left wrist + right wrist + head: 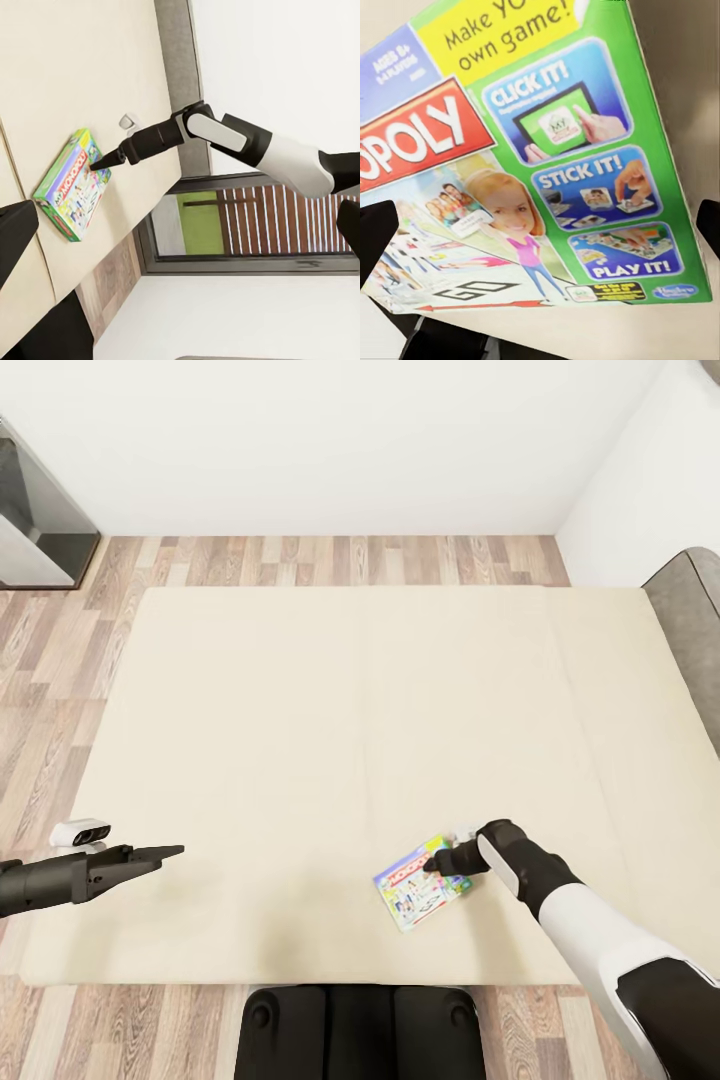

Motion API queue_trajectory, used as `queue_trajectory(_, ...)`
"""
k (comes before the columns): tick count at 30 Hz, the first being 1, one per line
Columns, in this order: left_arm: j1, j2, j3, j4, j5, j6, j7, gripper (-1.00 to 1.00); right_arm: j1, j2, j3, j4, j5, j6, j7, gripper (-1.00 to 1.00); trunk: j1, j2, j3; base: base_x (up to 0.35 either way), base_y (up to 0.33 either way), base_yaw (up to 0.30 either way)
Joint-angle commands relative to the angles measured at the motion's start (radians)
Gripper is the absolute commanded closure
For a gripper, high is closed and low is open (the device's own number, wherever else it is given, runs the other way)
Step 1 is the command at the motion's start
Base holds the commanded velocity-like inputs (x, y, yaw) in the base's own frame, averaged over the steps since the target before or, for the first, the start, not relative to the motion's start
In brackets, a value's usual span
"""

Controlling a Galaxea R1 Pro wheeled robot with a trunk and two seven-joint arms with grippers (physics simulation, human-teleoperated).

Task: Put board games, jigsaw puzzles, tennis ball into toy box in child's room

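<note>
One board game, the white-green Monopoly box (pixel 420 885), lies flat on the cream bed (pixel 330 710) near its front edge. My right gripper (pixel 432 863) is down at the box's right edge, open, its tips at or just above the lid. In the right wrist view the printed lid (pixel 540 150) is very close, with a dark finger (pixel 375 236) standing off to each side of it. The left wrist view shows the box (pixel 71 187) and the right gripper (pixel 97 160) touching its top. My left gripper (pixel 168 851) hovers open over the bed's front left part, holding nothing.
Wood-plank floor (pixel 60 660) surrounds the bed on the left and far sides. A dark cabinet (pixel 40 520) stands at the back left and a grey padded piece (pixel 695 630) at the right. The small white item (pixel 466 833) by the box is my right wrist camera. My dark base (pixel 360 1030) touches the bed's front.
</note>
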Motion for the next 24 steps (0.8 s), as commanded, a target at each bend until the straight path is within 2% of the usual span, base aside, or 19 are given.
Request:
queue_trajectory(1,0.0,0.0,0.0,0.0,0.0,0.011,-0.003,-1.0,-0.001,-0.001,0.006,-0.001,0.002,0.003,0.005,-1.0,0.001,-0.002,-0.001,0.0,0.0,0.0)
queue_trajectory(8,0.0,0.0,0.0,0.0,0.0,0.011,-0.003,-1.0,0.0,0.002,0.01,-0.001,0.002,0.003,0.008,-1.0,0.001,-0.002,-0.001,0.0,0.0,0.0)
queue_trajectory(15,0.0,0.0,0.0,0.0,0.0,0.011,-0.003,-1.0,0.005,0.03,0.01,0.0,0.002,0.003,0.008,-1.0,0.001,-0.002,-0.001,0.0,0.0,0.0)
queue_trajectory(24,0.0,0.002,0.001,0.0,0.0,0.011,-0.003,-1.0,0.013,0.051,0.011,0.0,0.002,0.001,0.008,-1.0,0.001,-0.002,-0.001,0.0,0.0,0.0)
